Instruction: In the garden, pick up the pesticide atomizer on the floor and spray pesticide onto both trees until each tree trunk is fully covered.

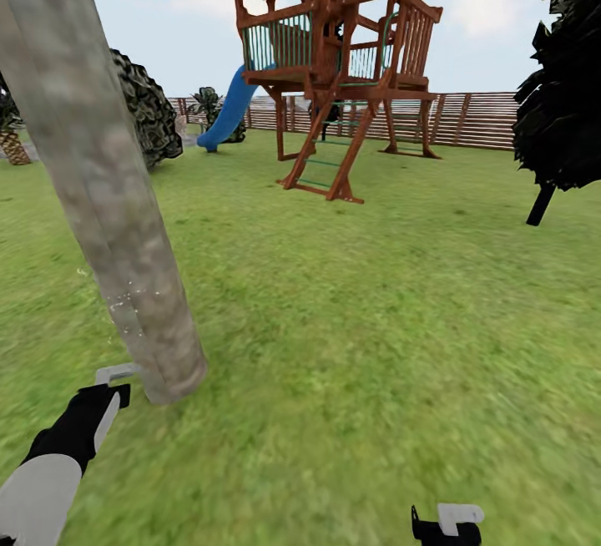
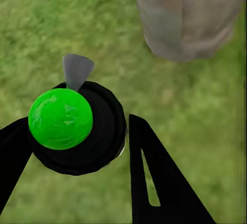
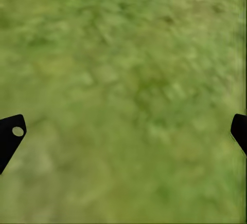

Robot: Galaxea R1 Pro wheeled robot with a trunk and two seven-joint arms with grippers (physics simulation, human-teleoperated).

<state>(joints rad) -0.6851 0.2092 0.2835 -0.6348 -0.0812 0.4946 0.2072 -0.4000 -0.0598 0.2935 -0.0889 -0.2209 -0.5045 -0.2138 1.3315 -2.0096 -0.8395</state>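
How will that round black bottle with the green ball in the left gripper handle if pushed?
The atomizer looks round and smooth, so it may twist or slip in the left gripper. Dropped on the grass, it would probably roll. It seems small, likely light.

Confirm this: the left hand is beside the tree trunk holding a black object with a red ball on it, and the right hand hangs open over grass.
Not red. In the left wrist view the ball on the black object held by the left hand is bright green. The rest stands: the tree trunk is close by, and the right hand is open over grass.
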